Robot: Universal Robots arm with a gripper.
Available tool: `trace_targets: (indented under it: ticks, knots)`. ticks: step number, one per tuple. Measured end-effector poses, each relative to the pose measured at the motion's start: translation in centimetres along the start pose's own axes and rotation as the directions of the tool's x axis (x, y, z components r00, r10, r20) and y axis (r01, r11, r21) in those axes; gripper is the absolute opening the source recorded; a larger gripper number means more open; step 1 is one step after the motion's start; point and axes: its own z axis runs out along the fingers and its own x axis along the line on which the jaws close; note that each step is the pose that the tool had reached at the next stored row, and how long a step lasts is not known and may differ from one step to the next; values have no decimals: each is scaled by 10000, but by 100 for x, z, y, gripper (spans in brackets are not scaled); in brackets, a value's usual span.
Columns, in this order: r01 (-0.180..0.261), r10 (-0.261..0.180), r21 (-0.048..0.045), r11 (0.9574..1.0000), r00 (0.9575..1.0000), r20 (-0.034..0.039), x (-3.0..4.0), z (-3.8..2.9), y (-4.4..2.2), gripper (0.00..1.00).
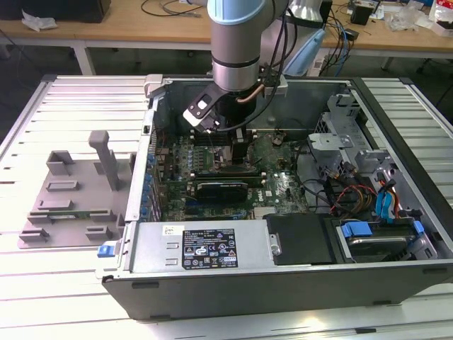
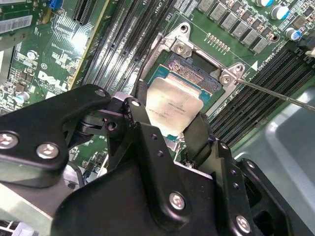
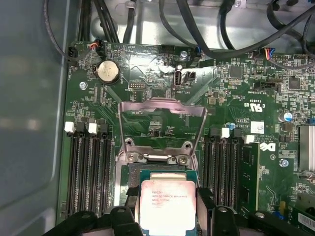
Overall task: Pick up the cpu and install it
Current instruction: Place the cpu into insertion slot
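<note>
cpu (image 2: 174,105) hangs clenched in the tool (image 2: 167,125) just over the open socket (image 2: 194,69) (load frame (image 3: 162,104) raised); any tilt or offset could bend its contacts.

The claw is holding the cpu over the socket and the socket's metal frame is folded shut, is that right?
No. The claw holds the cpu over the socket, but the metal frame stands swung open, as the first wrist view shows.
</note>
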Motion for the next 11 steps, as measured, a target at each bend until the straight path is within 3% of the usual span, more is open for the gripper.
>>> trace_targets:
  ticks: [6, 11]
  knots:
    - [-31, 31, 3, 10000, 10000, 37, 2, 50, -7, 55]
    - [-33, 33, 1, 10000, 10000, 34, 21, 52, -6, 55]
